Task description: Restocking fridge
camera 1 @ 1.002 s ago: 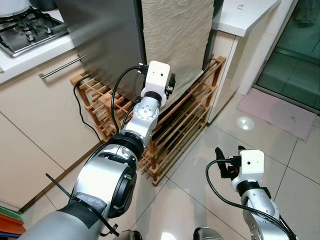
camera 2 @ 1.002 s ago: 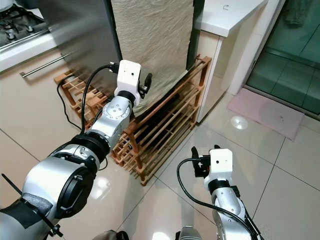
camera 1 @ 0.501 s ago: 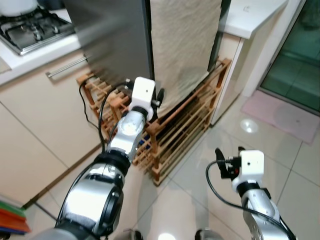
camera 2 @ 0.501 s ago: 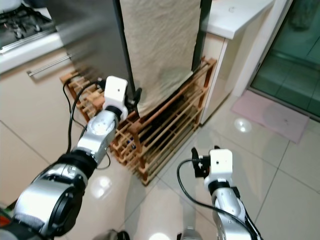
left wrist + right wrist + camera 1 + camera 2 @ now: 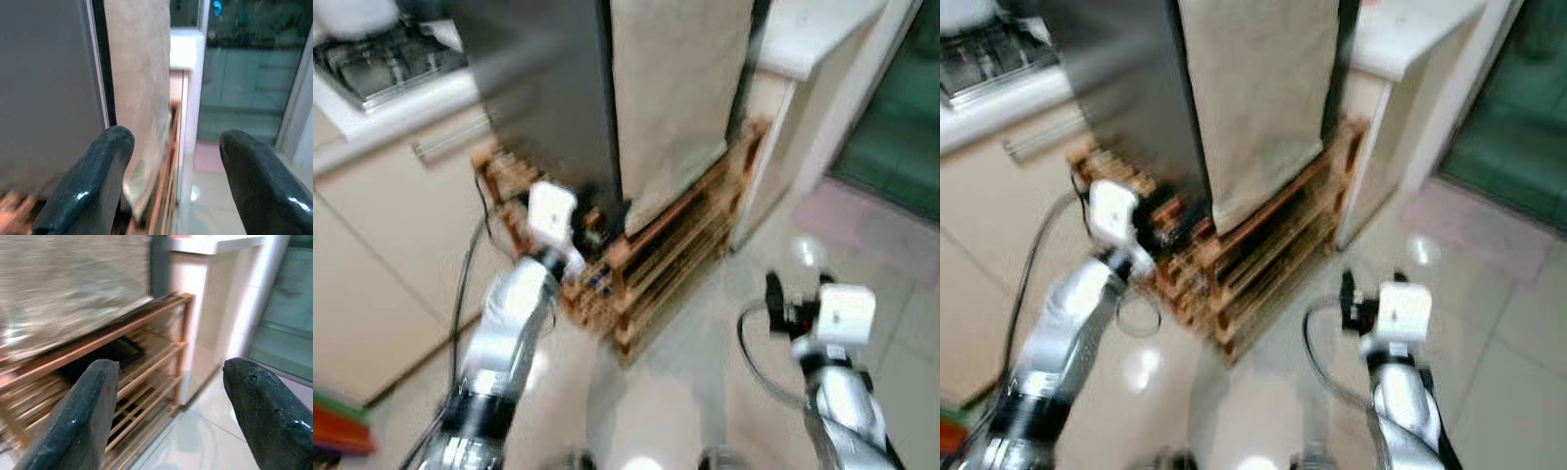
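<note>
We see the fridge (image 5: pixel 543 88), a tall grey steel cabinet, standing between the pale kitchen cabinets on our left and a white bench (image 5: pixel 813 34) on our right, with a beige cloth (image 5: pixel 680 93) hanging down its front. At its foot sits a low wooden rack (image 5: pixel 671 250) on the glossy tiled floor (image 5: pixel 705 392). Our left hand (image 5: pixel 168 181) is raised near the rack and the fridge's lower edge, its two black fingers (image 5: pixel 88 181) spread apart and holding nothing. Our right hand (image 5: pixel 168 416) hangs lower over the floor, facing the rack, fingers likewise spread and empty. A gas stove (image 5: pixel 386 59) sits on the bench at far left. The head views are blurred.
</note>
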`<state>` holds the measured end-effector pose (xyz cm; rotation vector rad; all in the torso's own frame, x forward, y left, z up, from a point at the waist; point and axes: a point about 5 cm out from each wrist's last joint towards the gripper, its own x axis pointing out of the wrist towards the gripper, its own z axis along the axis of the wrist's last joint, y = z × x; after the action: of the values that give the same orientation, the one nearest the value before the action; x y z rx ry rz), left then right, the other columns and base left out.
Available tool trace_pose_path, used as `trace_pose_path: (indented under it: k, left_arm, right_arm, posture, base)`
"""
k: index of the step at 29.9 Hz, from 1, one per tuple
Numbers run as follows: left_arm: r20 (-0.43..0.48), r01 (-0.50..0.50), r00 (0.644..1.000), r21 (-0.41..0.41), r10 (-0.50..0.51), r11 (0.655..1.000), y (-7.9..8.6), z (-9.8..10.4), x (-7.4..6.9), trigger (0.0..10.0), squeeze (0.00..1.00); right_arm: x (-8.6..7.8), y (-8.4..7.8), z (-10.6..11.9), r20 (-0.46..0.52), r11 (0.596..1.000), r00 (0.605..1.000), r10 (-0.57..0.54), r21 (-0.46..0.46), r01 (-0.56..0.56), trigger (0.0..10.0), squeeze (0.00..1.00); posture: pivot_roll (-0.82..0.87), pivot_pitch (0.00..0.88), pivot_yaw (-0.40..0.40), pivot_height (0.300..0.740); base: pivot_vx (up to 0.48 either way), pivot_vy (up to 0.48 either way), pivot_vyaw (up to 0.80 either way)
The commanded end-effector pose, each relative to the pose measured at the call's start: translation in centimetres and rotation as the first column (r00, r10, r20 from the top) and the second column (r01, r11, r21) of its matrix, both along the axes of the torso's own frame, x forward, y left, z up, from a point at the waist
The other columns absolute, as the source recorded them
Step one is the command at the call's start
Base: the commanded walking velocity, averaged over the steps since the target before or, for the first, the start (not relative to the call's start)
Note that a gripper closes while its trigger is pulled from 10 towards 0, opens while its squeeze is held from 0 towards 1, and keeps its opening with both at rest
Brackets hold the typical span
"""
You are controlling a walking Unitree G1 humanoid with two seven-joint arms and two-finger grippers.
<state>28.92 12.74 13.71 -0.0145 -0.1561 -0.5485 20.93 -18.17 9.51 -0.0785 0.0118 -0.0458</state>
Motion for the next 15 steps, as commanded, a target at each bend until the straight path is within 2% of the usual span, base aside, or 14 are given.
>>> trace_pose_path:
  k: [1,3,4,11,15]
  left_arm:
    - [-0.036,0.003,0.999,0.032,-0.001,0.999,0.9,-1.0,-1.3,10.0,0.00]
    - [-0.079,0.017,0.997,0.039,-0.014,0.999,0.9,-2.1,-3.1,10.0,0.00]
    - [-0.085,0.016,0.996,0.036,-0.013,0.999,0.7,-2.0,-3.4,10.0,0.00]
    - [-0.056,0.017,0.998,0.011,-0.017,1.000,-0.3,-0.5,-3.0,10.0,0.00]
    - [-0.070,-0.022,0.997,0.024,0.023,0.999,-0.3,-0.4,-2.8,10.0,0.00]
  right_arm:
    - [-0.1,0.4,0.5,-0.009,0.998,0.998,0.060,0.018,-0.060,10.0,0.00]
    - [-0.1,0.4,1.0,-0.006,0.995,0.996,0.093,0.033,-0.093,10.0,0.00]
    - [-0.1,0.5,1.2,-0.001,0.994,0.995,0.101,0.035,-0.101,10.0,0.00]
    - [0.2,1.1,1.9,0.018,0.991,0.992,0.127,0.030,-0.128,10.0,0.00]
    - [0.3,0.7,2.0,0.003,0.993,0.993,0.118,0.019,-0.118,10.0,0.00]
  posture:
    - [-0.17,0.044,0.083,0.724]
    - [-0.16,0.037,0.070,0.724]
    - [-0.16,0.037,0.070,0.724]
    - [-0.16,0.028,0.066,0.724]
    - [-0.17,0.024,0.068,0.724]
  base:
    - [0.000,0.000,0.00]
    - [0.000,0.000,0.00]
    - [0.000,0.000,0.00]
    - [0.000,0.000,0.00]
    - [0.365,0.000,0.00]
